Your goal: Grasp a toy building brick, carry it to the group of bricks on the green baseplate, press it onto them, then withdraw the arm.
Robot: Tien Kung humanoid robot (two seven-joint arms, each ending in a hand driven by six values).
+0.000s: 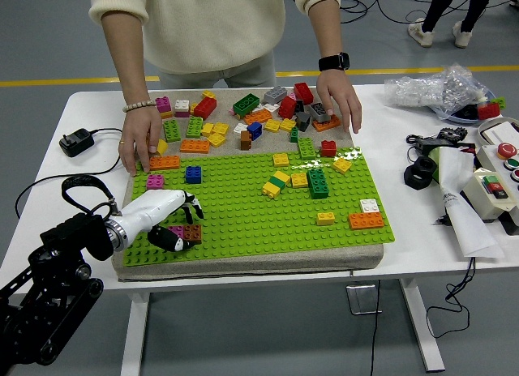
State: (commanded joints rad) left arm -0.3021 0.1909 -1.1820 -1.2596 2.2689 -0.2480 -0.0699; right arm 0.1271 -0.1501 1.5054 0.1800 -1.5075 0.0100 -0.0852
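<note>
- Brown square plastic toy brick (192,232) sits at the near-left corner of the flat green studded baseplate (259,206), touching a magenta brick (176,230) on its left; together they make the small group under the left robot hand (172,217).
- Left robot hand: white shell with black fingers, coming in from the left over the baseplate's near-left corner. Fingers curl down around the brown and magenta bricks, thumb on the near side, other fingertips at the far side. It reads as closed on the brown brick, though how firm the contact is cannot be told from this view.
- Right robot hand: not in view.
- Person at the far side of the white counter (97,165): one hand (139,146) rests fingers-down at the baseplate's far-left edge beside a flat orange brick (165,161); the other hand (339,98), with a dark wristwatch, lies on the loose pile of mixed bricks (251,113) on the grey mat (243,261). Both appear to steady the board.
- Judged step: pressing the brick onto the group, withdrawal not yet begun.
- To do it well: push straight down so studs seat squarely, keeping the brick level rather than tipped toward the thumb. Load should go through the fingertips on the brick's top, not sideways into the magenta neighbour.
- Release by opening the fingers first, then lift clear before drawing back to the left, so the seated brick is not dragged off.
</note>
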